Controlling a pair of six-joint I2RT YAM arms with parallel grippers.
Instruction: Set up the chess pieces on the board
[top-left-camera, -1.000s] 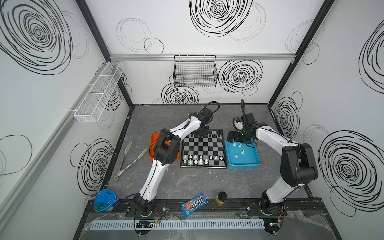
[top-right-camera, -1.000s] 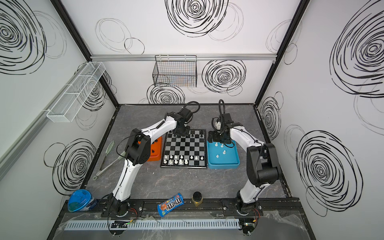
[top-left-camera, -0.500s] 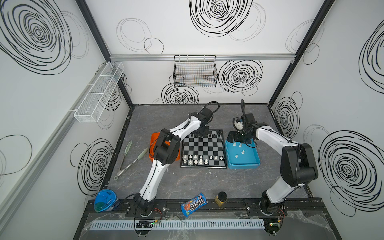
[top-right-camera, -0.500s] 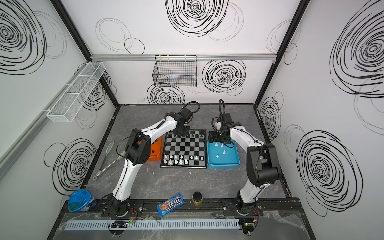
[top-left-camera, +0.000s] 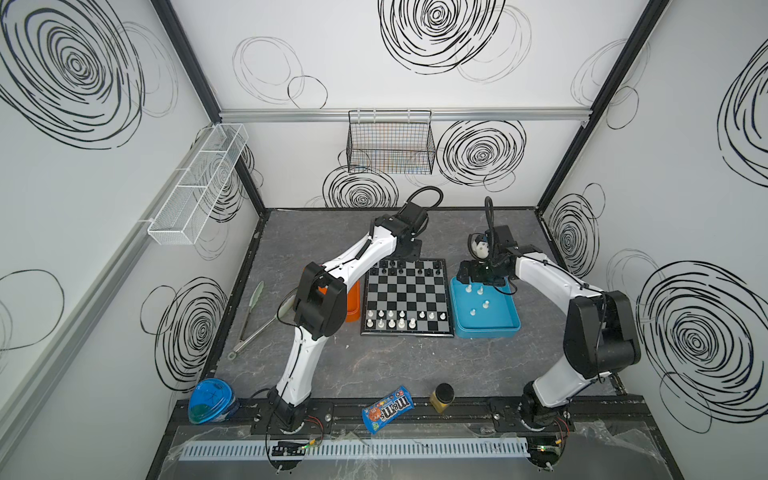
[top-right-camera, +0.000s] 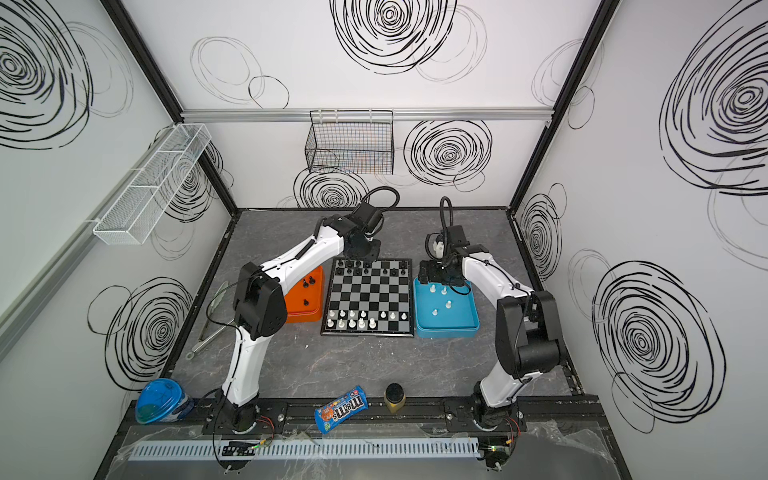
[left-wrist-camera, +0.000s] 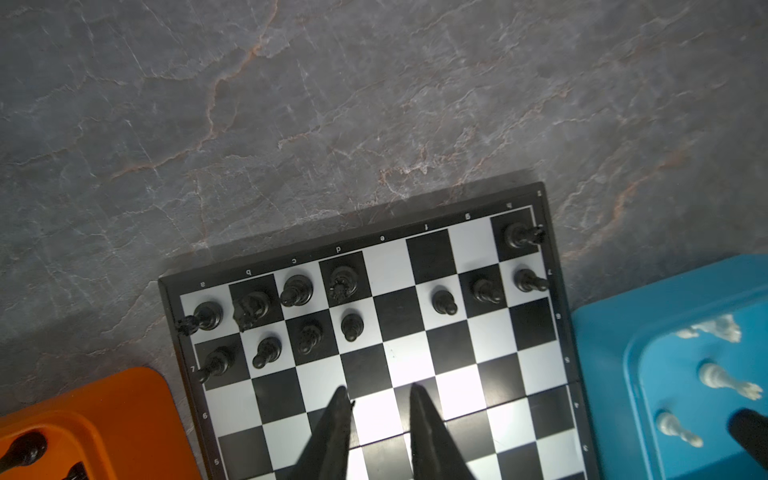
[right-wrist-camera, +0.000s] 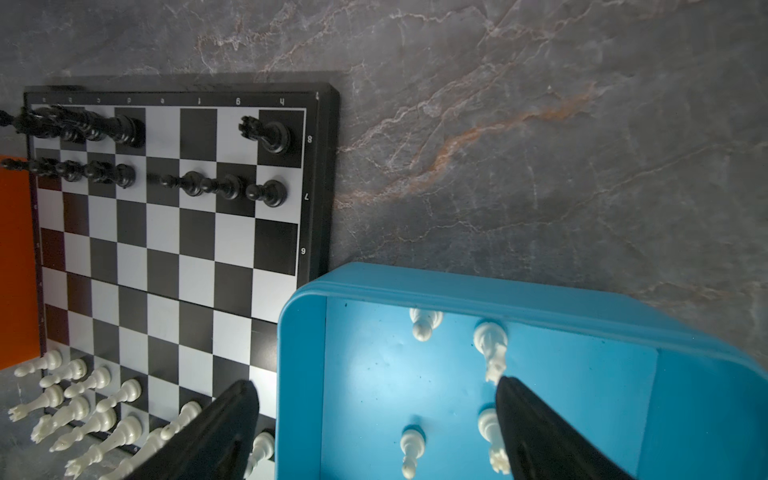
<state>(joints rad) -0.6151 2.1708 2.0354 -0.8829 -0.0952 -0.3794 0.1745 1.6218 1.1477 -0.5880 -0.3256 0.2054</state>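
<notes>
In both top views the board (top-left-camera: 406, 333) lies in the middle of the grey table (top-left-camera: 374, 365), between an orange tray (top-right-camera: 302, 318) on its left and a blue tray (top-right-camera: 446, 331) on its right, each just beside it. Black pieces (top-left-camera: 392, 266) fill part of its two far rows, and white pieces (top-left-camera: 400, 322) fill part of its two near rows. In a top view at least three more black ones stand in the orange tray, and four white ones stand in the blue tray. The left gripper (top-left-camera: 409, 251) hangs above the board's far edge, and the right gripper (top-left-camera: 478, 275) hangs over the far end of the blue tray. The left wrist view shows the left fingers (left-wrist-camera: 336, 424) a little apart with nothing between them, seen against bare squares of the board. The right wrist view shows the right fingers (right-wrist-camera: 224, 432) spread wide and empty. One shows against the board's edge near the white rows, and the other shows against the blue tray, close by a white piece standing there.
</notes>
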